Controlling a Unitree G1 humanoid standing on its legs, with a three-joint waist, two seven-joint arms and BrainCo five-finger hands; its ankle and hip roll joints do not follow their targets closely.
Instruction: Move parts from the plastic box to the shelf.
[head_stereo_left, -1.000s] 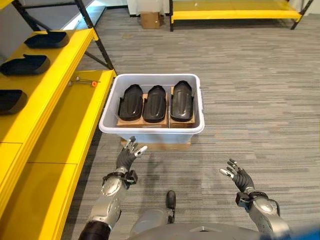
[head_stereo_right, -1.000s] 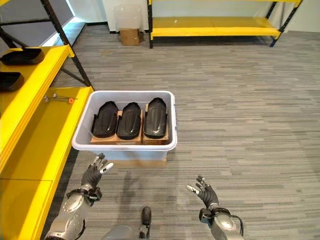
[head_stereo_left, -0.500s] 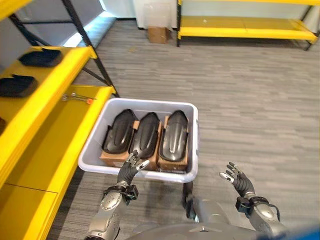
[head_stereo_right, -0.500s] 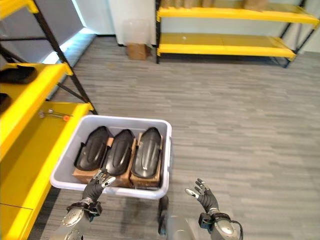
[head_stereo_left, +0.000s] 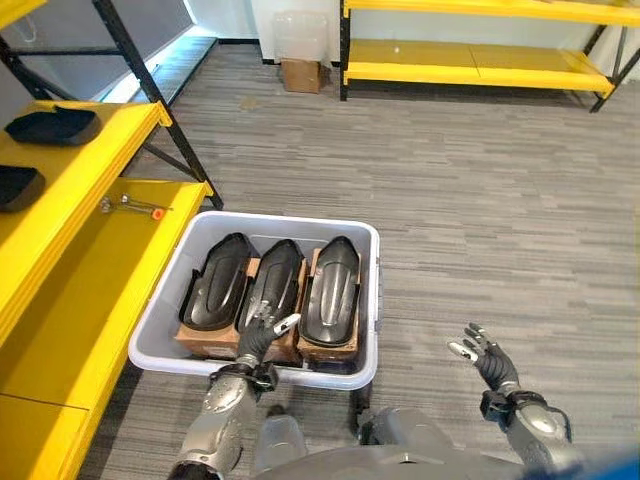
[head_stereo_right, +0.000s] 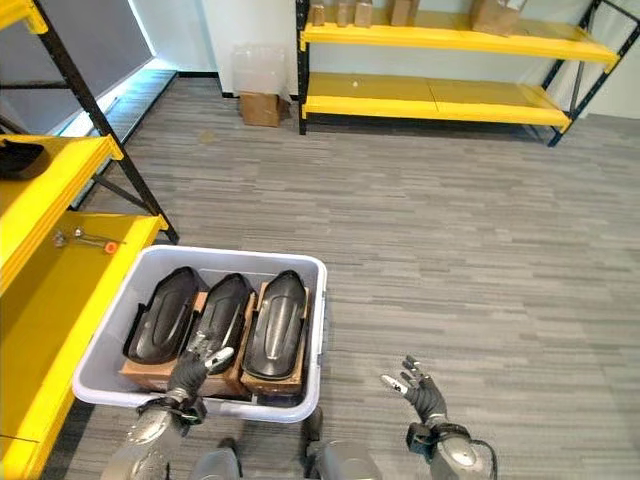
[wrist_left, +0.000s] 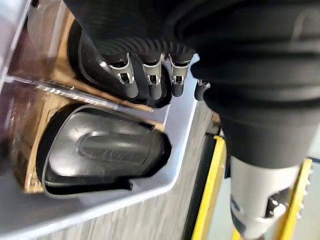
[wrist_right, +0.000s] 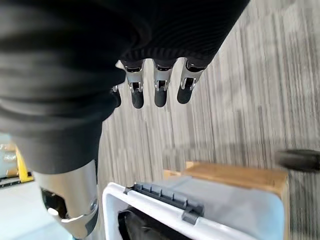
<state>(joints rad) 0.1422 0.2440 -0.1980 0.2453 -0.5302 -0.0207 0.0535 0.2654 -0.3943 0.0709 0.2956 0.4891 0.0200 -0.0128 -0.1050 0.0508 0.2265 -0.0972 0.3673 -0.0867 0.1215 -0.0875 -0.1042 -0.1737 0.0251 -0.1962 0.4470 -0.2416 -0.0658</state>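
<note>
Grey striped carpet floor (head_stereo_left: 480, 180), yellow racking on the far wall and along the robot's left.

Left to right:
- yellow shelf (head_stereo_left: 70, 270) at left: two dark parts already on the upper tier (head_stereo_left: 50, 125), a small wrench with an orange tip (head_stereo_left: 132, 207) on the lower tier.
- plastic box (head_stereo_left: 368, 300), pale grey, just beside the shelf edge. Three black parts inside, side by side on cardboard pads: left part (head_stereo_left: 215, 293), middle part (head_stereo_left: 272, 295), right part (head_stereo_left: 330, 290). Each part's long axis runs away from the robot, front wall to back wall of the box.
- left hand (head_stereo_left: 258, 343) over the box's near rim, fingers straight and loose, holding nothing. Left wrist view has the fingertips (wrist_left: 150, 90) over a part, contact not clear.
- right hand (head_stereo_left: 488, 362) out over bare carpet, well apart from the box, fingers spread and relaxed, empty.

Key relation: the middle part lies straight ahead of the left hand, its near end under the fingertips, long axis in line with the reach. Left hand is clearly the nearer one; the right would have to cross the box wall from the side.

Judgement: nothing picked yet this cycle. Next move probably needs the left hand down onto the near end of the middle part, then a swing left to the shelf. Neighbouring parts sit tight against it, so finger room along the sides looks thin.
</note>
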